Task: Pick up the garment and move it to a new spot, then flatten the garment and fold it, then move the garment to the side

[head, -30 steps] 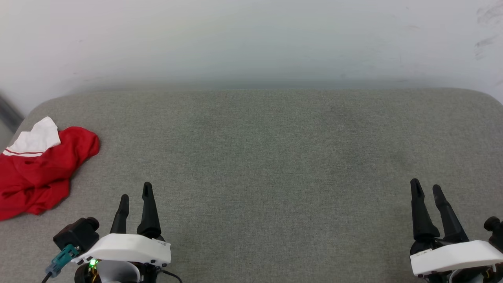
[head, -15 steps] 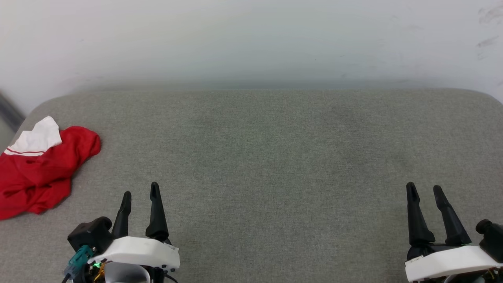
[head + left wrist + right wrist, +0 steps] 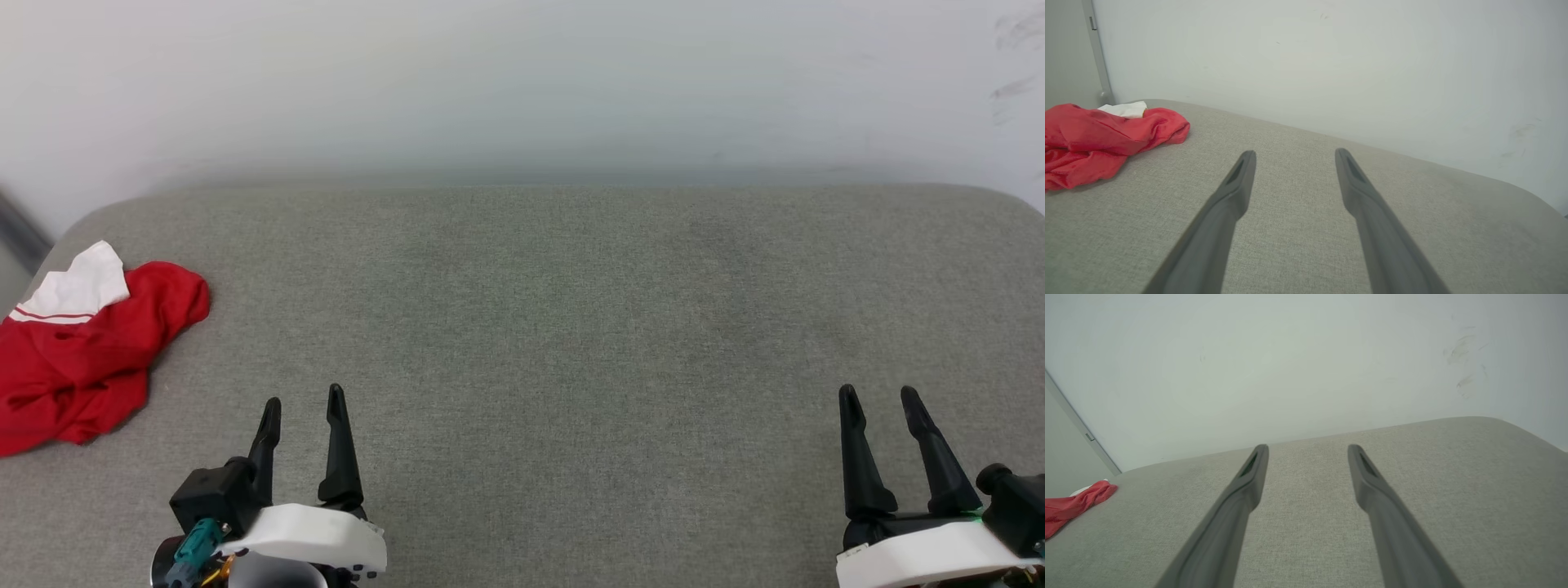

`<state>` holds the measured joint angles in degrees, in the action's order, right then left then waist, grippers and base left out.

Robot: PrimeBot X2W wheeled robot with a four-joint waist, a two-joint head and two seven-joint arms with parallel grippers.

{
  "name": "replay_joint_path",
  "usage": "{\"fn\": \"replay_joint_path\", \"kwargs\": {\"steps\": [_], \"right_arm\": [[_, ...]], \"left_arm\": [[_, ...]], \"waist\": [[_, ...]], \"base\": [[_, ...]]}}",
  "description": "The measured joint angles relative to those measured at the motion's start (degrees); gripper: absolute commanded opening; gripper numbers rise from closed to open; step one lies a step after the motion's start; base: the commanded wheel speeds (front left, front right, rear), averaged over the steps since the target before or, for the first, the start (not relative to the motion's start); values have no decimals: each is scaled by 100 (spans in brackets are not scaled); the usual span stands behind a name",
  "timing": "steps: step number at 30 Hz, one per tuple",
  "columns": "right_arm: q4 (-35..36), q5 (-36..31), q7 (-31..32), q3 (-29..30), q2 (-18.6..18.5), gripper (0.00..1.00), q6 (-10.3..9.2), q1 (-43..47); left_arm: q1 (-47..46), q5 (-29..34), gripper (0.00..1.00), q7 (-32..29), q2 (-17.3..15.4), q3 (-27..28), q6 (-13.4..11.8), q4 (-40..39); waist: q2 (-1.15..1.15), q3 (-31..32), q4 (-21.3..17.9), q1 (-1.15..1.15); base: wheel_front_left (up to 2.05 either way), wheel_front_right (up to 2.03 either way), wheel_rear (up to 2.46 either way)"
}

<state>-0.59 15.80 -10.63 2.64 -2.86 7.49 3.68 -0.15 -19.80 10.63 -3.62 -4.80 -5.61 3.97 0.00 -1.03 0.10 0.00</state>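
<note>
The task looks unstarted: the red jersey T-shirt (image 3: pixel 82 359) lies crumpled at the frame's left edge on the grey tabletop (image 3: pixel 571 327), while the left hand (image 3: pixel 304 400) and right hand (image 3: pixel 879 394) wait open and empty along the bottom.

One garment (image 3: pixel 77 367) is lying at the left edge of the frame. Two end effectors are showing: one left end effector (image 3: pixel 304 396) at the lower left, one right end effector (image 3: pixel 878 391) at the lower right, each bearing two fingers (image 3: pixel 339 453). One counter (image 3: pixel 571 327) is carrying the garment.
</note>
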Motion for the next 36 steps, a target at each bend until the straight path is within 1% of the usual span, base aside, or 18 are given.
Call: {"fn": "replay_joint_path", "kwargs": {"steps": [25,36], "right_arm": [[102,-914,-296,-19,-1,100,1,170],[155,-1095,-407,-11,-2,100,1,232]], "left_arm": [[116,1069,100,296,48,-3,-15,25],[201,1365,100,414,64,26,85,32]], "waist": [[0,5,-14,0],[0,29,-27,0]], "base": [[0,0,0],[0,0,0]]}}
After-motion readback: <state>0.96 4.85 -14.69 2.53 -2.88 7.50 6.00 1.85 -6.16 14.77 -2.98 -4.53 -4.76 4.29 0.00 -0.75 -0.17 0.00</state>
